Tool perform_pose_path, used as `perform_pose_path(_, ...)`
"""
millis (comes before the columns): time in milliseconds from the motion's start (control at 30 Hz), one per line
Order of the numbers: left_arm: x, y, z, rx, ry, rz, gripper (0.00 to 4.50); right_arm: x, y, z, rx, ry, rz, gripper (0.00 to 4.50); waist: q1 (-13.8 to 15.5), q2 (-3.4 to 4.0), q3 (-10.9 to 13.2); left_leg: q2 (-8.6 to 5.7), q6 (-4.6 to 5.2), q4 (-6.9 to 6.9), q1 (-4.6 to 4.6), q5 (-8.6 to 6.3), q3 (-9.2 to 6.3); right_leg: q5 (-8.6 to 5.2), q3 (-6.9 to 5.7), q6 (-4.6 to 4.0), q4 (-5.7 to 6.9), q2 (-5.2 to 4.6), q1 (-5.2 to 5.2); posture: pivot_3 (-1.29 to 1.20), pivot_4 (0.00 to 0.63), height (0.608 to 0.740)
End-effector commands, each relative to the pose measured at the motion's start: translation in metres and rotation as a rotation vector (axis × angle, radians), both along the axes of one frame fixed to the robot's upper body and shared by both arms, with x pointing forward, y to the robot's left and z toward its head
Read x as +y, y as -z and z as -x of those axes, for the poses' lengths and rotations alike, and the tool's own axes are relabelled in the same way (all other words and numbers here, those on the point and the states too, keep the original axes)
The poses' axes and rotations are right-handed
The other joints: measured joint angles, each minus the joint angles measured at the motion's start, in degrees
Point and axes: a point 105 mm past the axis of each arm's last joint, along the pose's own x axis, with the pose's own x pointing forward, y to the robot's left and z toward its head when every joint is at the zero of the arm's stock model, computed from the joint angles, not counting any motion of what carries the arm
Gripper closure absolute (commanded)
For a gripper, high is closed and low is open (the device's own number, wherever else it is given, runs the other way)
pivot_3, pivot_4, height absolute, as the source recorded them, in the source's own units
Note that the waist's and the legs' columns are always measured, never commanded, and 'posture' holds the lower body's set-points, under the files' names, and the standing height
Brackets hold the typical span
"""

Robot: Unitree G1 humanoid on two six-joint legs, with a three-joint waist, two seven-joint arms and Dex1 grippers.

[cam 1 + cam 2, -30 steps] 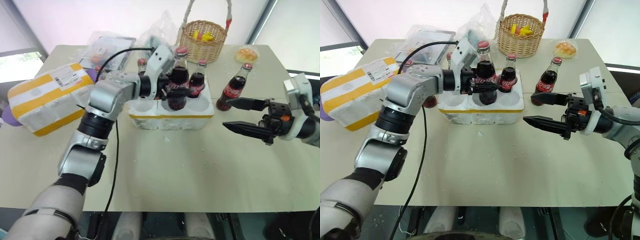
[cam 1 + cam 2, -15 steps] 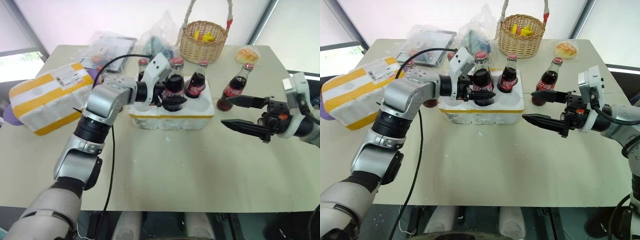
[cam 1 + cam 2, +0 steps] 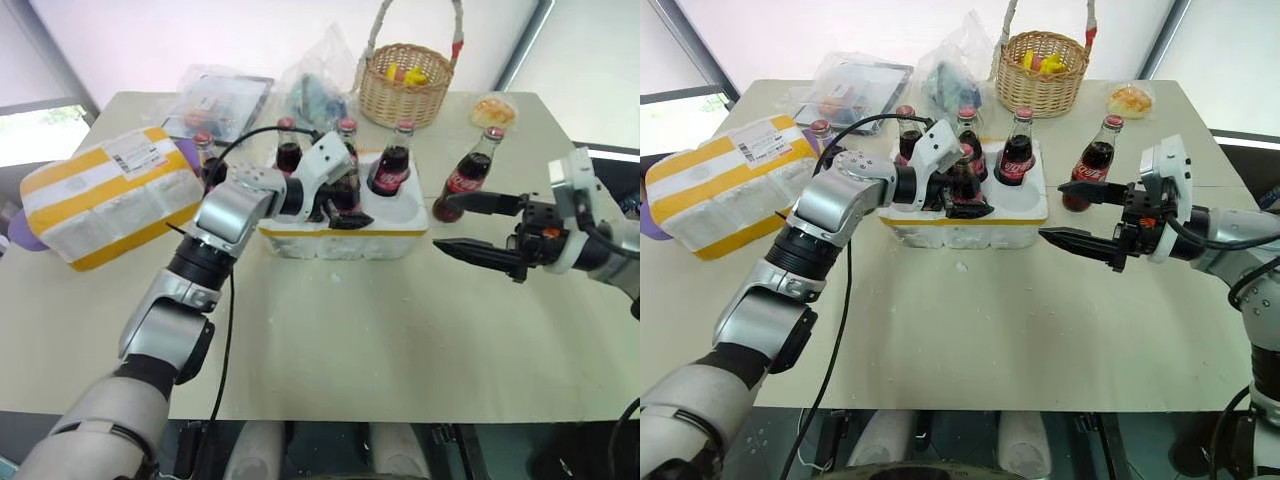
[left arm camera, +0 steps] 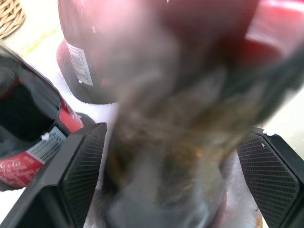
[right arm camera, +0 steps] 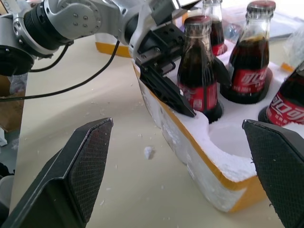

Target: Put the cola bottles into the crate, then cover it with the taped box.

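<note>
The crate is a low white foam tray with a yellow band, mid-table. My left gripper is open around a cola bottle that stands in the crate's front middle well; both pads sit clear of the glass. Two more cola bottles stand in the back wells. Another stands at the back left behind my arm; I cannot tell if it is in a well. One bottle stands on the table right of the crate, with my open right gripper beside it. The taped box lies at the left, a bottle beside it.
A wicker basket stands at the back, a wrapped bun to its right. Plastic packets and a crumpled bag lie at the back left. The crate's front right well is empty. Foam crumbs dot the table in front.
My left gripper came down with the bottle, set it into the front middle well and opened its fingers. The right gripper has barely moved.
</note>
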Motion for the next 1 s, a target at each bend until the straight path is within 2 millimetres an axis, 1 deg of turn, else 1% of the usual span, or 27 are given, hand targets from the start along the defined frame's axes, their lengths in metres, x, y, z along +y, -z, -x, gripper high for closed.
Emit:
perform_pose_path(33,0.016,-0.026,0.008,-0.032,-0.04,0.075,0.04,0.002,-0.01,0.0,-0.051,-0.012,-0.016,0.0,-0.25,0.0,0.0,0.01,0.0,0.01,0.0,0.0,0.0,0.01,0.0,0.0,0.0,0.0,0.0,0.0,0.15,0.737)
perform_pose_path(67,0.02,-0.031,0.011,-0.036,-0.046,0.091,0.04,0.003,-0.01,0.0,-0.051,-0.014,-0.018,0.0,-0.31,0.0,0.0,0.01,0.0,0.0,0.0,0.0,0.0,0.01,0.02,0.0,0.0,0.01,-0.02,0.0,0.15,0.737)
perform_pose_path(100,0.029,-0.043,0.017,-0.046,-0.056,0.128,0.04,0.004,-0.009,0.0,-0.049,-0.018,-0.021,0.0,-0.33,0.0,0.0,0.02,0.0,-0.01,-0.01,0.0,-0.01,0.01,0.02,0.0,0.02,0.02,-0.04,0.0,0.15,0.737)
perform_pose_path(167,0.046,-0.066,0.035,-0.063,-0.058,0.201,0.04,0.005,-0.007,0.0,-0.041,-0.029,-0.023,0.0,-0.39,0.0,0.0,0.03,0.0,-0.04,-0.02,0.0,-0.03,0.01,0.02,0.0,0.03,0.03,-0.07,0.0,0.15,0.737)
perform_pose_path(233,0.062,-0.079,0.052,-0.064,-0.055,0.247,0.04,0.005,-0.004,0.0,-0.034,-0.035,-0.024,0.0,-0.26,0.0,0.0,0.04,0.0,-0.07,-0.03,0.0,-0.04,0.0,0.02,0.0,0.02,0.04,-0.09,0.0,0.15,0.737)
perform_pose_path(333,0.086,-0.084,0.079,-0.035,-0.036,0.258,0.04,0.005,-0.003,-0.003,-0.028,-0.039,-0.026,0.0,-0.24,0.01,0.0,0.03,0.0,-0.06,-0.02,0.0,-0.03,0.0,0.02,0.0,0.0,0.03,-0.06,0.0,0.15,0.737)
perform_pose_path(400,0.103,-0.08,0.1,-0.006,-0.009,0.233,0.04,0.005,-0.002,-0.004,-0.026,-0.046,-0.026,0.0,-0.38,0.01,0.0,0.03,0.0,-0.05,-0.01,0.0,-0.02,0.0,0.02,0.0,0.0,0.03,-0.05,0.0,0.15,0.737)
perform_pose_path(467,0.121,-0.07,0.114,0.006,-0.029,0.185,0.04,0.005,-0.002,-0.005,-0.024,-0.053,-0.026,0.0,-0.42,0.01,0.0,0.05,0.0,-0.04,0.01,0.0,-0.02,0.0,0.02,-0.02,0.04,0.04,-0.06,0.0,0.15,0.737)
perform_pose_path(500,0.136,-0.059,0.113,0.01,-0.099,0.143,0.04,0.005,-0.002,-0.006,-0.024,-0.056,-0.025,0.0,-0.38,0.01,0.0,0.05,0.0,-0.04,0.02,0.0,-0.02,0.0,0.02,-0.03,0.05,0.05,-0.05,0.0,0.15,0.737)
perform_pose_path(533,0.146,-0.052,0.113,0.012,-0.147,0.111,0.04,0.005,-0.002,-0.006,-0.023,-0.057,-0.024,0.0,-0.41,0.02,0.0,0.06,0.0,-0.04,0.02,0.0,-0.02,0.01,0.02,-0.04,0.05,0.05,-0.05,0.0,0.15,0.737)
perform_pose_path(600,0.165,-0.042,0.109,0.012,-0.251,0.072,0.04,0.005,-0.001,-0.007,-0.023,-0.059,-0.022,0.0,-0.1,0.02,0.0,0.06,0.0,-0.04,0.06,0.0,-0.01,0.0,0.04,-0.12,0.04,0.05,-0.03,0.0,0.15,0.737)
perform_pose_path(633,0.174,-0.038,0.105,0.0,-0.311,0.063,0.04,0.004,-0.001,-0.007,-0.023,-0.059,-0.021,0.0,0.15,0.02,0.0,0.07,0.0,-0.03,0.05,0.0,-0.01,-0.07,0.04,-0.32,0.03,0.05,-0.03,0.0,0.15,0.737)
perform_pose_path(667,0.186,-0.035,0.099,-0.018,-0.39,0.058,0.04,0.004,-0.001,-0.007,-0.023,-0.059,-0.021,0.0,0.36,0.02,0.0,0.07,-0.01,-0.01,0.05,0.0,-0.02,-0.09,0.03,-0.35,0.01,0.05,0.0,0.0,0.15,0.737)
perform_pose_path(733,0.214,-0.035,0.073,-0.094,-0.62,0.113,0.04,0.004,-0.001,-0.006,-0.023,-0.063,-0.02,0.0,0.69,0.02,0.0,0.04,-0.01,0.04,0.05,0.0,-0.02,-0.09,0.03,-0.36,-0.06,0.01,0.08,0.0,0.15,0.737)
perform_pose_path(767,0.22,-0.034,0.065,-0.123,-0.683,0.144,0.04,0.005,-0.001,-0.006,-0.024,-0.064,-0.02,0.0,0.93,0.01,-0.01,0.04,-0.01,0.05,0.04,0.0,-0.02,-0.09,0.03,-0.36,-0.1,0.01,0.09,0.0,0.15,0.737)
perform_pose_path(800,0.222,-0.034,0.059,-0.141,-0.714,0.164,0.04,0.005,-0.001,-0.006,-0.024,-0.065,-0.02,0.0,1.08,0.0,-0.01,0.04,-0.01,0.06,0.04,0.0,-0.02,-0.08,0.04,-0.36,-0.09,0.02,0.09,0.0,0.15,0.737)
perform_pose_path(867,0.217,-0.031,0.05,-0.167,-0.733,0.189,0.04,0.005,-0.003,-0.006,-0.031,-0.066,-0.018,0.0,1.23,-0.01,-0.01,0.04,-0.01,0.06,0.02,0.0,-0.02,-0.04,0.04,-0.29,-0.1,0.02,0.08,0.0,0.15,0.737)
perform_pose_path(900,0.215,-0.03,0.045,-0.175,-0.739,0.206,0.04,0.005,-0.004,-0.006,-0.035,-0.066,-0.018,0.0,1.27,-0.01,-0.01,0.03,-0.02,0.05,-0.01,-0.01,-0.01,0.05,0.04,-0.12,-0.11,0.02,0.05,0.0,0.15,0.737)
perform_pose_path(1000,0.212,-0.026,0.033,-0.174,-0.759,0.251,0.04,0.005,-0.008,-0.006,-0.044,-0.066,-0.02,0.0,1.41,-0.01,-0.01,0.02,-0.02,0.04,-0.03,-0.01,-0.02,0.06,0.03,-0.11,-0.1,0.02,0.03,0.0,0.15,0.737)
